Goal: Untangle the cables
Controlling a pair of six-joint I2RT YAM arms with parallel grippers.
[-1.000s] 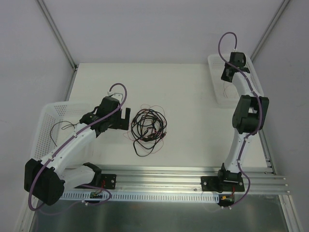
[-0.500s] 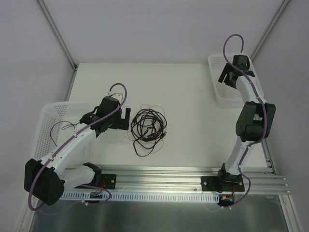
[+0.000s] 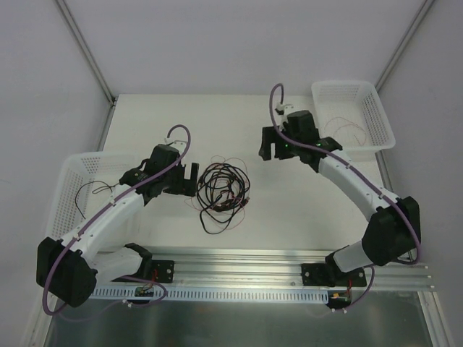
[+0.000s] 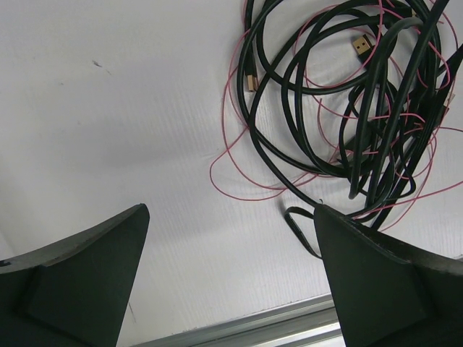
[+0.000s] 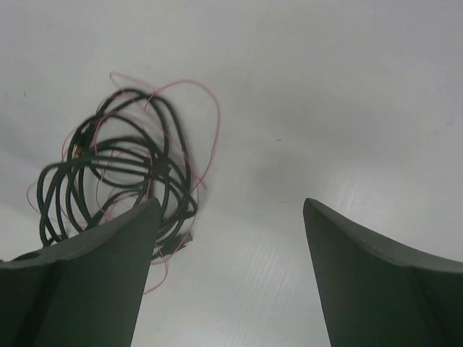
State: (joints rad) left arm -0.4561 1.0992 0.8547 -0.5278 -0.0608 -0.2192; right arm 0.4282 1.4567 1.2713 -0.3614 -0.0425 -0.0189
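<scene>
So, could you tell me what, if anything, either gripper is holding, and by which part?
Nothing is held: the left gripper and right gripper stand open; the cables lie on the table.

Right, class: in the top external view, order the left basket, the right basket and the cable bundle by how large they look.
1. left basket, though partly covered
2. right basket
3. cable bundle

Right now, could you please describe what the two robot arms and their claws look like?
Both the left arm and right arm have white tubular links joined by bulky black joints, with a thick purple cable running along each. The left claw and right claw are black, each with two broad, wedge-shaped fingers.
</scene>
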